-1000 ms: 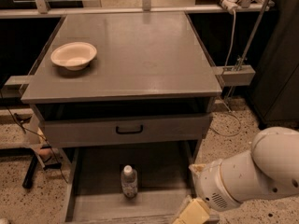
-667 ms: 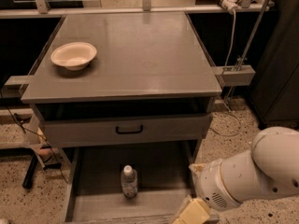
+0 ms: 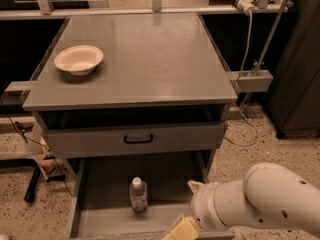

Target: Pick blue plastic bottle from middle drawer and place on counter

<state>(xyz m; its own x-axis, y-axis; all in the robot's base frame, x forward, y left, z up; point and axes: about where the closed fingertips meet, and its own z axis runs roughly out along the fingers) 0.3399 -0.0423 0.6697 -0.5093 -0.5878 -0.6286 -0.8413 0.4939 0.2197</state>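
Observation:
The blue plastic bottle [image 3: 138,194], clear with a white cap and pale label, stands upright on the floor of the pulled-out middle drawer [image 3: 102,184], near its middle. My gripper [image 3: 181,230] is at the bottom edge of the view, over the drawer's front right part. It is to the right of the bottle, nearer the camera, and apart from it. The white arm [image 3: 270,199] reaches in from the lower right. The counter [image 3: 150,59] is the grey cabinet top above.
A cream bowl [image 3: 78,60] sits on the counter's left side. A partly open upper drawer front with a black handle [image 3: 138,139] overhangs the back of the middle drawer. Cables and metal posts stand to the right of the cabinet.
My arm and gripper have shifted slightly left, toward the bottle. The bottle, the drawers and the bowl have not moved.

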